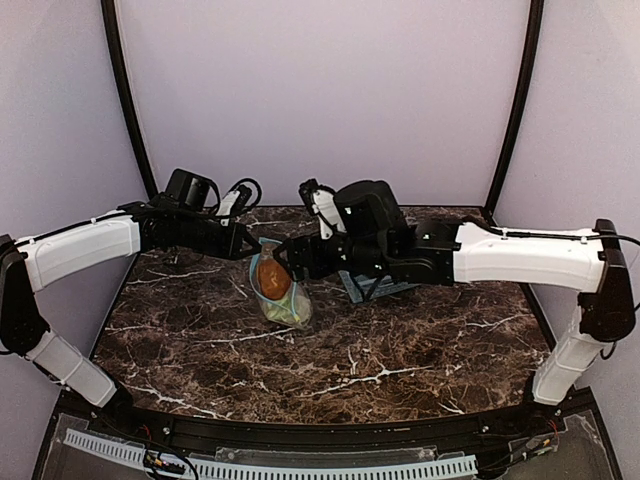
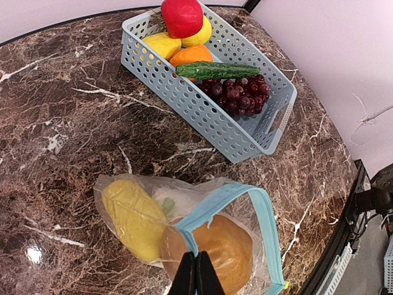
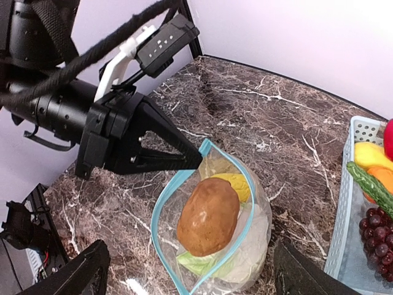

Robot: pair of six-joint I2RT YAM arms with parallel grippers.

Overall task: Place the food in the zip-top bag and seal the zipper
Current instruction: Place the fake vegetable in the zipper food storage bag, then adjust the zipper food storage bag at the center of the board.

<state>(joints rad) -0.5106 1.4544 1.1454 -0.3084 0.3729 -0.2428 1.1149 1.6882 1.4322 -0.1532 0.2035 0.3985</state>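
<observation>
The food (image 3: 209, 215) is sitting inside the bag (image 3: 258, 239). The left gripper (image 3: 198, 160) is pinching the blue zipper (image 2: 265, 227) (holding the mouth up). The right gripper (image 1: 297, 258) is hanging wide open, holding nothing. Zipping is still waiting.

Food (image 3: 209, 215) lies in the bag (image 3: 154, 215), left of the basket (image 2: 184, 92).

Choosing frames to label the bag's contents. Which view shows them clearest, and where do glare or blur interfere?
Right wrist: clearest, bag open toward the lens, sharp, evenly lit. Left wrist: sharp too, one glare spot on the table, plastic veils the food. Top external: bag small, soft, dim.
</observation>
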